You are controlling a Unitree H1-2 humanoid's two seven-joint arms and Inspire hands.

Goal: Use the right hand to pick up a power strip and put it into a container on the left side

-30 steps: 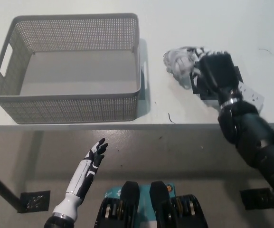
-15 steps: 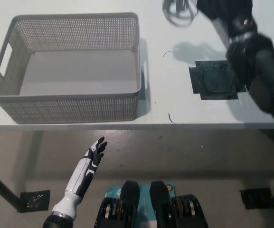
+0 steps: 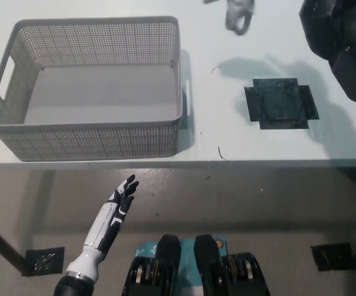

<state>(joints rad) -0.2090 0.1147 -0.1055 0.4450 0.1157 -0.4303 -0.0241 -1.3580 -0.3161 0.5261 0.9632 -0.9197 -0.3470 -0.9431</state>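
Of the power strip I see only a grey loop of its cord, hanging in the air at the picture's top edge and casting a shadow on the white table. My black right arm reaches up at the top right; its hand is cut off by the top edge. The grey mesh basket stands on the left of the table with nothing in it. My white left hand rests low, in front of the table's edge, open with its fingers apart.
A black square mark lies on the table right of the basket, bare now. Between basket and mark runs a strip of free tabletop. The table's front edge crosses the picture at mid height, with floor below it.
My right arm has risen from the black mark to the top right, carrying the power strip up with it. The strip's body has left the picture. The left hand stays put.
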